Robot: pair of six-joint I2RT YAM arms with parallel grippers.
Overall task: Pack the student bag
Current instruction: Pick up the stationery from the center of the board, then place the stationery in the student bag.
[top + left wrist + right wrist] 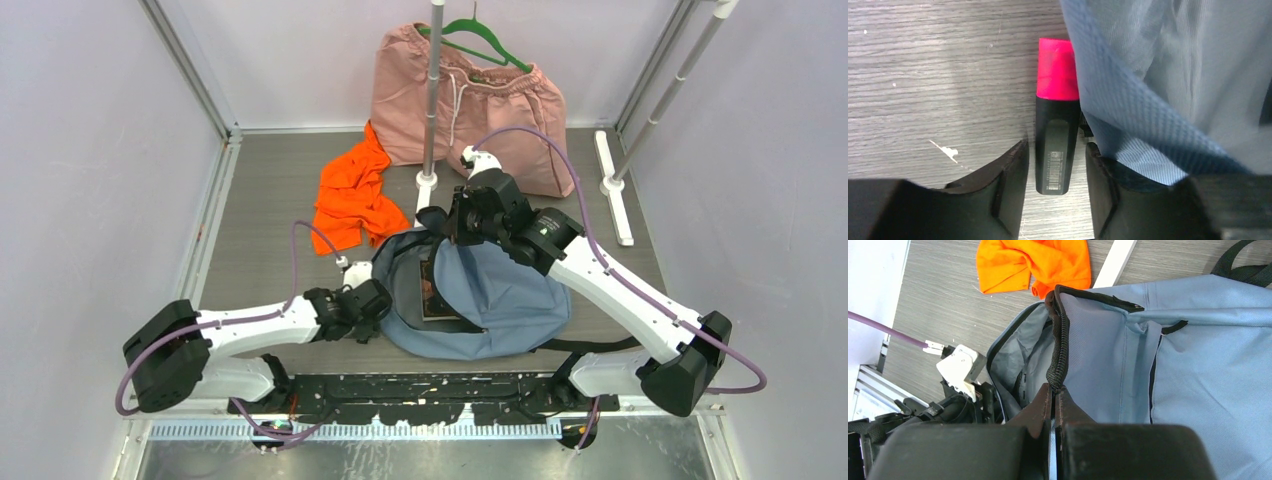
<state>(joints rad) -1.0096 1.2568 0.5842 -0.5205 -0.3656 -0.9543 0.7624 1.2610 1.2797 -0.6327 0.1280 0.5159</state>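
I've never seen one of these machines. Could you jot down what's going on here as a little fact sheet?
Bag: student bag, lying on the table, mouth open
Right jaws: shut on the bag's zipper edge
Left jaws: open, one on each side of a pink-capped highlighter, not gripping it
Highlighter: flat on the table, beside the bag
Behind: orange garment, pink shorts

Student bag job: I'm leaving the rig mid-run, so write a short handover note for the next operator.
Left gripper: open, jaws astride the pink-capped highlighter lying on the table beside the student bag; not gripped yet.
Right gripper: shut on the bag's zipper rim, holding the mouth open.
Done: a dark flat item sits inside the bag.
Left: close on the highlighter and put it in.
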